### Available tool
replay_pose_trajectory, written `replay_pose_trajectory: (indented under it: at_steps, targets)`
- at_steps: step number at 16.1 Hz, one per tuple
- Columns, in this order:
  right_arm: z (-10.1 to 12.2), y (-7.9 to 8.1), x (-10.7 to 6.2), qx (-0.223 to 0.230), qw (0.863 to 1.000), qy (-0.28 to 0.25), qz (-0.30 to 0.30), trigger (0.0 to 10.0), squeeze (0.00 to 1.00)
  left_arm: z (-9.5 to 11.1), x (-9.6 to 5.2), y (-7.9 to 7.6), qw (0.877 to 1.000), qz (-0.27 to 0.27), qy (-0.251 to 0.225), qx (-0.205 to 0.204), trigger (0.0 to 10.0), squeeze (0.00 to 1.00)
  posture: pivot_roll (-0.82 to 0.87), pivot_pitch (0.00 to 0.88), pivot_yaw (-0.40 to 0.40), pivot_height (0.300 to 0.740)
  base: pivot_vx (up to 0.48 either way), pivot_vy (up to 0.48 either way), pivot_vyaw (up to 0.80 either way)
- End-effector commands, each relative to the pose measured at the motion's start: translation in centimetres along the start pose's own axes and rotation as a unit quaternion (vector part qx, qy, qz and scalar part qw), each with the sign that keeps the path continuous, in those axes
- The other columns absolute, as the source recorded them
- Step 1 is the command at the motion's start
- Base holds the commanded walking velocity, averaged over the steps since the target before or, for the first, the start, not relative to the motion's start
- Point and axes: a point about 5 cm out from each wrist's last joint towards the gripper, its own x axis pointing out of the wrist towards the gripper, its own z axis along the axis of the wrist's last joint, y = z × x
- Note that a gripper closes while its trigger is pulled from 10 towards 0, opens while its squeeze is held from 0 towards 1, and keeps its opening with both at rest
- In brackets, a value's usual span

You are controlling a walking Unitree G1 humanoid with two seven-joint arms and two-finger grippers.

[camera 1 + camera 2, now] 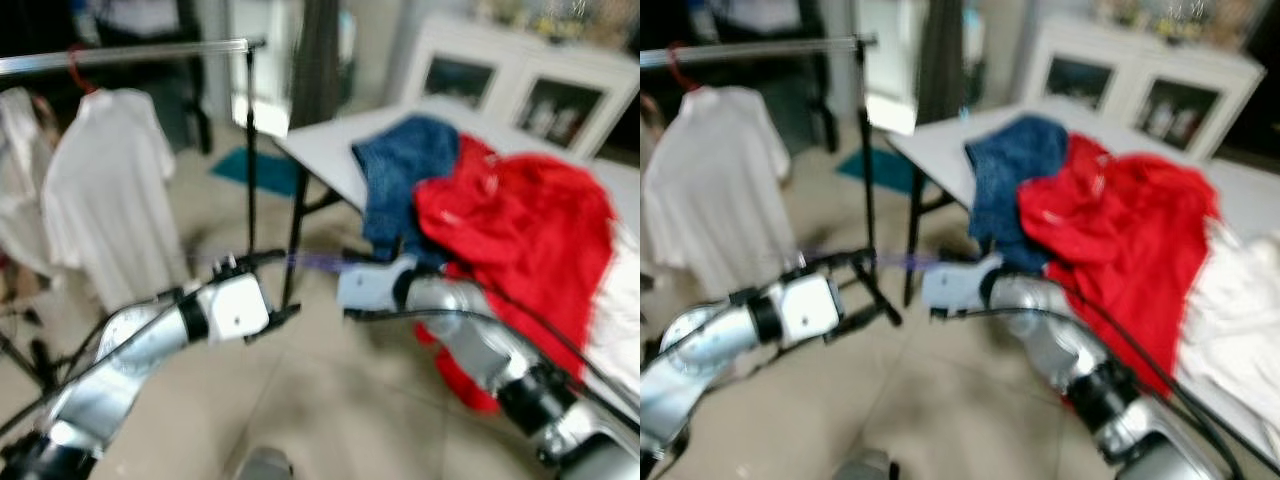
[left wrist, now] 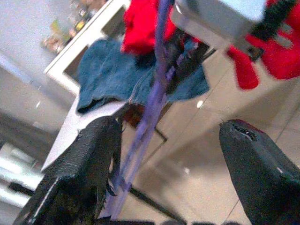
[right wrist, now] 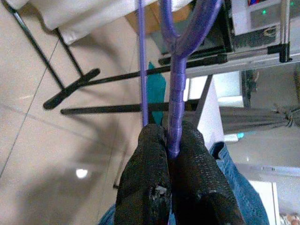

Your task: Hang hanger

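The right gripper (image 3: pixel 171 140) pinches a purple hanger (image 3: pixel 174 79) between closed fingers, beside the table's near edge. The left gripper (image 2: pixel 168 159) gapes empty alongside it. With the clothes rail (image 1: pixel 130 52) well apart, the thin hanger could twist loose while being carried over.

Purple hanger (image 3: pixel 174 93), red garment (image 1: pixel 510 230), blue garment (image 1: pixel 400 170), white shirt (image 1: pixel 105 190).
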Motion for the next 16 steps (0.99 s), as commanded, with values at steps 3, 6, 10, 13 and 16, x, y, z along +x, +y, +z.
replay_pose_trajectory:
  at_steps: [3, 6, 10, 13, 16]
  targets:
    - [-1.1, 0.0, -0.3, 0.046, 0.999, 0.011, -0.008, 10.0, 0.0, 0.5, 0.8, -0.9, 0.995, 0.032, -0.053, -0.078, 10.0, 0.44, 0.27, 0.002, -0.049, 0.74, 0.0, 0.0, 0.0]
    - [-2.5, 2.6, -0.4, 0.084, 0.996, 0.024, -0.007, 10.0, 0.0, -1.6, 1.6, -3.5, 0.977, 0.101, -0.062, -0.178, 10.0, 0.44, 0.26, 0.004, -0.048, 0.74, 0.0, 0.0, 0.0]
    - [-4.5, 6.2, -0.6, 0.192, 0.979, 0.057, -0.028, 10.0, 0.0, -5.7, 1.9, -8.1, 0.917, 0.201, -0.016, -0.345, 10.0, 0.35, 0.26, 0.002, -0.052, 0.74, 0.0, 0.0, 0.0]
    - [-6.4, 8.2, -0.4, 0.281, 0.952, 0.111, -0.048, 10.0, 0.0, -8.4, 2.4, -10.5, 0.88, 0.24, 0.045, -0.407, 10.0, 0.31, 0.25, 0.0, -0.057, 0.74, 0.0, 0.0, 0.0]
    - [-8.1, 10.5, -0.9, 0.327, 0.928, 0.174, -0.045, 10.0, 0.0, -10.7, 2.0, -11.8, 0.843, 0.27, 0.106, -0.453, 10.0, 0.29, 0.25, 0.0, -0.058, 0.74, 0.0, 0.0, 0.0]
